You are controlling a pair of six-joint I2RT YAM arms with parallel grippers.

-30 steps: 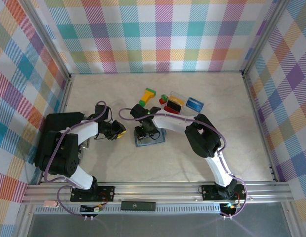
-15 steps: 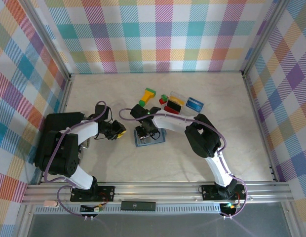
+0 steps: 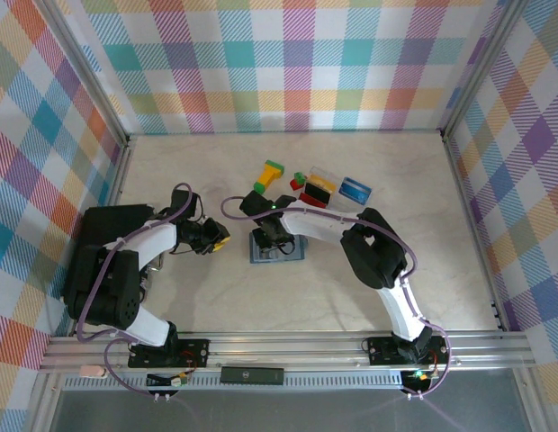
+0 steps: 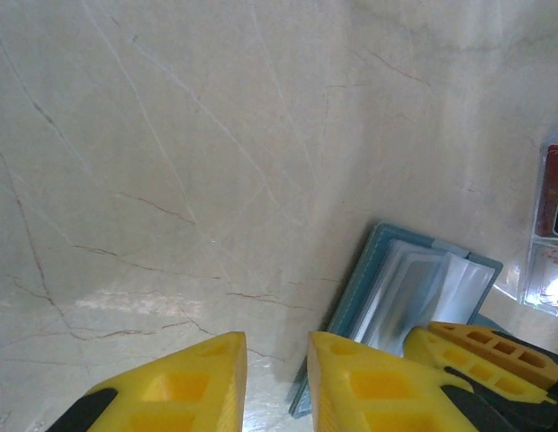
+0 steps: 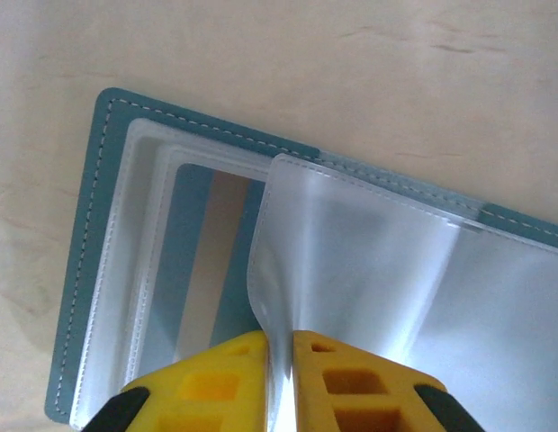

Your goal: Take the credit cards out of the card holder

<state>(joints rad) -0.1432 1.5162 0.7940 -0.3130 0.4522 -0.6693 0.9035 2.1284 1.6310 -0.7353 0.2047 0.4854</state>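
Observation:
The card holder (image 3: pixel 281 255) lies open on the table, slate-blue with clear plastic sleeves (image 5: pixel 162 252). My right gripper (image 3: pixel 271 237) (image 5: pixel 279 340) is shut on one clear sleeve page (image 5: pixel 369 261), lifting it up from the fold. A pale stripe shows through the left sleeve; I cannot tell whether a card sits there. At the back lie the credit cards: red (image 3: pixel 311 199), yellow-and-black (image 3: pixel 320 186), blue (image 3: pixel 355 189) and pale grey (image 3: pixel 326 174). My left gripper (image 3: pixel 219 240) (image 4: pixel 277 344) stands open just left of the holder (image 4: pixel 414 283), with nothing between its fingers.
A yellow-and-green block (image 3: pixel 269 174) and tiny red and green cubes (image 3: pixel 298 180) lie behind the holder. In the left wrist view the right gripper's yellow fingers (image 4: pixel 481 353) sit over the holder, and a red card (image 4: pixel 555 184) lies at the right edge. Checked walls enclose the table.
The card holder has turned a little and now lies squarer to the table. The right gripper has shifted slightly with the sleeve in it. The left gripper has barely moved.

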